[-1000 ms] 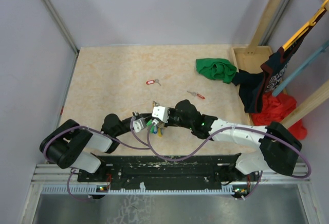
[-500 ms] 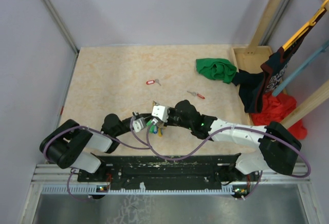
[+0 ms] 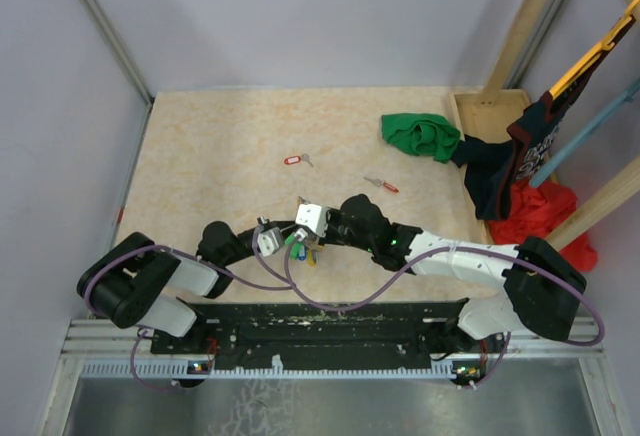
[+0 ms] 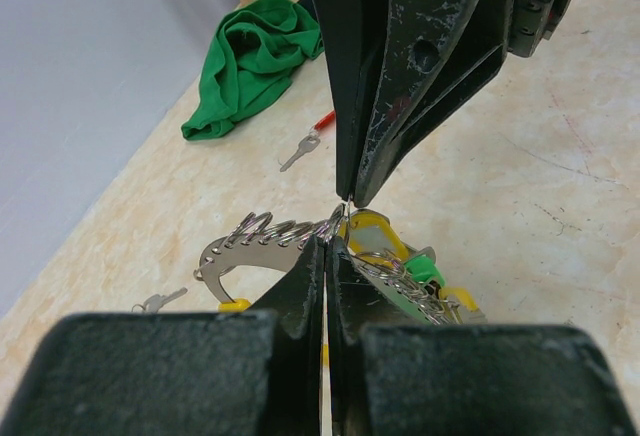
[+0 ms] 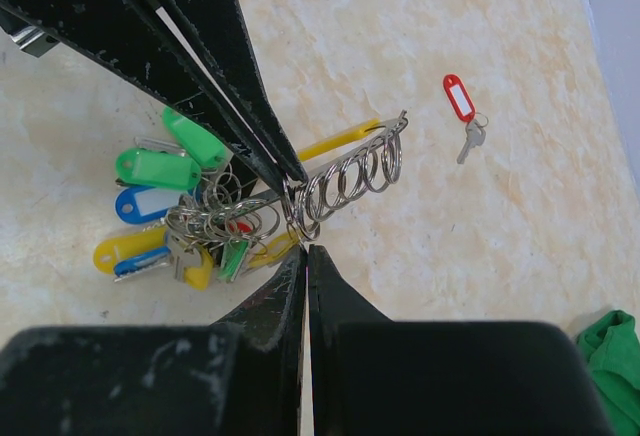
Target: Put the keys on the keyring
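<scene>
The keyring [image 5: 345,178] is a bunch of small steel rings on a grey metal piece, with green, blue and yellow tags [image 5: 150,168]. It is held up between the arms over the table. My left gripper [image 4: 327,240] is shut, and the rings [image 4: 270,228] pass right at its tips. My right gripper [image 5: 305,248] is shut too, its tips touching the lowest ring from the other side. In the top view the left gripper [image 3: 287,240] and right gripper [image 3: 303,235] meet tip to tip. The task's loose keys are in view on the table.
A key with a red oblong tag [image 3: 293,160] and a slim red-headed key [image 3: 381,185] lie farther out on the table. A green cloth [image 3: 420,134] sits at the back right beside a wooden tray [image 3: 490,111]. Dark and red clothes [image 3: 530,206] hang at the right.
</scene>
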Controlling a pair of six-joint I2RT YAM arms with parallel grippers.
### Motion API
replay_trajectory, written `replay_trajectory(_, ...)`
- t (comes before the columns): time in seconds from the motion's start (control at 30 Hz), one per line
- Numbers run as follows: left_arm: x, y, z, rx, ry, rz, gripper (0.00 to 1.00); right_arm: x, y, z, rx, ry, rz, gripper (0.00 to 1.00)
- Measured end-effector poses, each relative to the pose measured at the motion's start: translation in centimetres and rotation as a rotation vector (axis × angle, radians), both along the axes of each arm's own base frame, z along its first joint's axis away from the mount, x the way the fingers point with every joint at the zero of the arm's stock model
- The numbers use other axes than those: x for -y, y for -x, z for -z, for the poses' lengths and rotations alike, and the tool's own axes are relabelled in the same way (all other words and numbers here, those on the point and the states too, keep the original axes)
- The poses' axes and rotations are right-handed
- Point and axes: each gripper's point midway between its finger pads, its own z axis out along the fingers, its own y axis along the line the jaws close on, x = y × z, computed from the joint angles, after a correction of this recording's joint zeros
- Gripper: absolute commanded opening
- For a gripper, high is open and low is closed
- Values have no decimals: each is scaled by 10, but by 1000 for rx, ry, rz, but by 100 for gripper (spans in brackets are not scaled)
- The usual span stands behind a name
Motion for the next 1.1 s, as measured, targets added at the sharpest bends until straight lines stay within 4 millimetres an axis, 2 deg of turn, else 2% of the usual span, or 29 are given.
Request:
replay_trajectory(0.57, 0, -4, -3, -58, 36, -23, 0, -16, 8, -7, -35, -81, -8, 0)
replay_trajectory(0.7, -1, -7, -5, -63, 45, -42, 0, -14, 7, -7, -50, -90, 16, 0)
replay_trajectory(0.9, -6, -15, -6, -71, 56, -93, 0, 8, 11, 10, -160, -43, 137, 0)
replay_trajectory(1.1, -12, -23, -7, -74, 67, -149, 0, 42, 30, 21, -364, -1, 328, 0)
